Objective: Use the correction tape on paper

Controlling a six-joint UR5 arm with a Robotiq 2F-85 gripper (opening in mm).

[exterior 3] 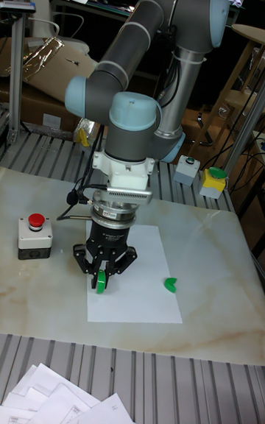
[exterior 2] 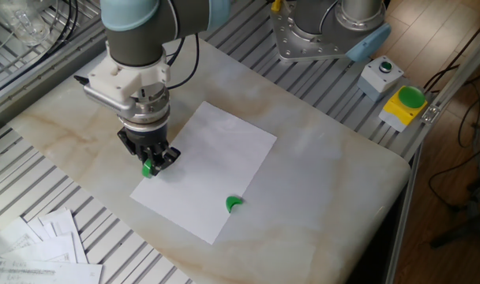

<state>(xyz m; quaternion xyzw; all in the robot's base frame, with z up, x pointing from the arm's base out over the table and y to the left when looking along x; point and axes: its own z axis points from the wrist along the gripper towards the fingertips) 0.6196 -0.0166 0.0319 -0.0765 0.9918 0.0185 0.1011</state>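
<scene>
The correction tape (exterior 2: 148,168) shows as a small green piece clamped between my gripper's (exterior 2: 151,161) fingers. Its lower end rests on the left edge of the paper (exterior 2: 212,166), a large blank white sheet lying on the marble table (exterior 2: 319,173). The gripper points straight down and is shut on the tape. In the tall fixed view the gripper (exterior 3: 102,277) holds the tape (exterior 3: 100,284) near the left side of the paper (exterior 3: 143,277). The fingers hide most of the dispenser's casing.
A small solid green crescent piece (exterior 2: 234,203) lies on the paper's lower right part. A grey box with a red button (exterior 3: 34,236) stands left of the paper. Printed sheets (exterior 2: 43,248) lie fanned at the front left. Button boxes (exterior 2: 404,104) sit at the back right.
</scene>
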